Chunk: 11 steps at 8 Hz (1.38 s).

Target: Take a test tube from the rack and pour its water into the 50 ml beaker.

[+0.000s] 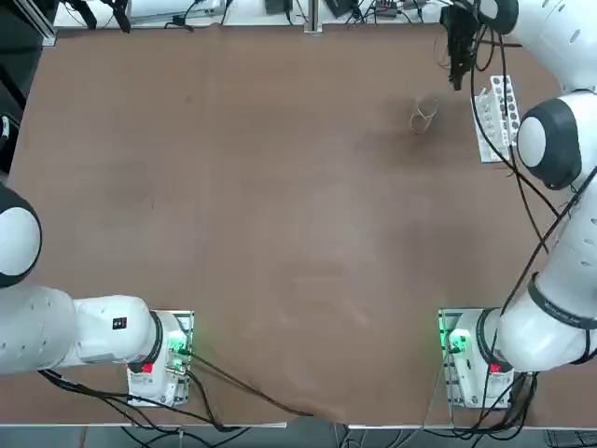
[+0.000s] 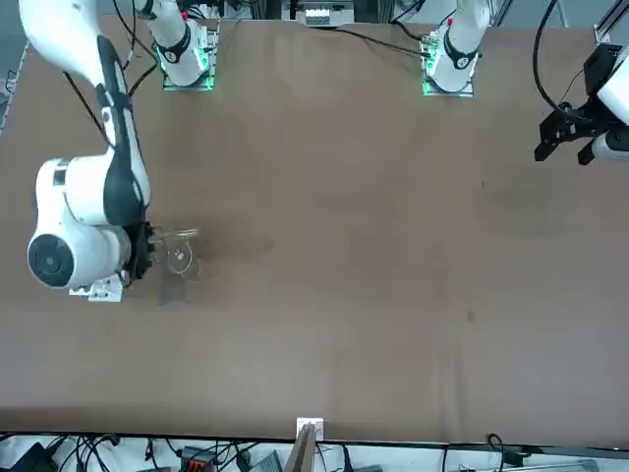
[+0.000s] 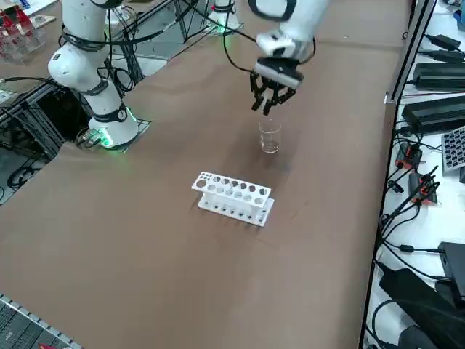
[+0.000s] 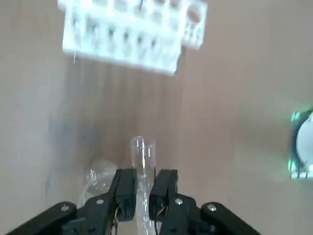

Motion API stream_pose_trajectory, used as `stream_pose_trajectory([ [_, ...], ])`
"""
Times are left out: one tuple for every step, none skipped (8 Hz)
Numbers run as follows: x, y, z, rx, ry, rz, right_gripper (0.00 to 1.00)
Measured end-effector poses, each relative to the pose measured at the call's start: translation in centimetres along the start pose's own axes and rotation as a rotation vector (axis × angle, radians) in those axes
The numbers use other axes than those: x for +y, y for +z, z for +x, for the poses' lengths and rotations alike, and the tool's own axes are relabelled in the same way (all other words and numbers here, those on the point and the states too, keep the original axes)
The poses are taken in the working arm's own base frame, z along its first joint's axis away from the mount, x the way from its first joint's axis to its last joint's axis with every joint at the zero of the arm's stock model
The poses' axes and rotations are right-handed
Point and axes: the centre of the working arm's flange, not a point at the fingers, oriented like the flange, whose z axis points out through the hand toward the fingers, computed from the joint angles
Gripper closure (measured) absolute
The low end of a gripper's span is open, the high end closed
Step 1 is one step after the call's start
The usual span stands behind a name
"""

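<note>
My right gripper (image 3: 267,103) hangs just above the 50 ml beaker (image 3: 269,137), a tiny clear glass cup standing on the brown table. In the wrist view the fingers (image 4: 124,188) are shut on the test tube (image 4: 143,159), a slim clear tube sticking out past the fingertips. From the front, the test tube (image 2: 183,234) lies nearly level, with its free end over the beaker (image 2: 180,260). The white rack (image 3: 232,196) stands apart, nearer the table's right edge, and its visible holes look empty. I cannot make out the water.
The rack (image 1: 497,117) sits close under the right arm's elbow (image 1: 546,140). Cables trail along the table's far edge (image 1: 308,26). Both arm bases (image 1: 466,359) with green lights stand at the near edge.
</note>
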Motion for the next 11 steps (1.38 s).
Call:
stream_pose_trajectory([
  [0.8, -1.1, 1.1, 0.126, 0.052, 0.0, 0.81],
  [1.2, -1.7, 2.0, 0.259, 0.101, 0.002, 0.81],
  [1.3, -1.9, 2.6, 0.372, 0.15, 0.005, 0.81],
  [1.1, -1.8, 3.3, 0.479, 0.203, 0.012, 0.81],
  [0.7, -1.3, 4.2, 0.581, 0.258, 0.022, 0.81],
  [0.0, -0.5, 4.8, 0.668, 0.313, 0.032, 0.81],
  [-0.7, 0.6, 5.1, 0.736, 0.362, 0.041, 0.81],
  [-1.4, 1.8, 5.4, 0.797, 0.409, 0.051, 0.81],
  [-1.9, 2.9, 5.7, 0.85, 0.449, 0.062, 0.81],
  [-2.4, 3.9, 5.9, 0.888, 0.476, 0.07, 0.81],
  [-2.7, 4.7, 6.1, 0.916, 0.499, 0.075, 0.81],
])
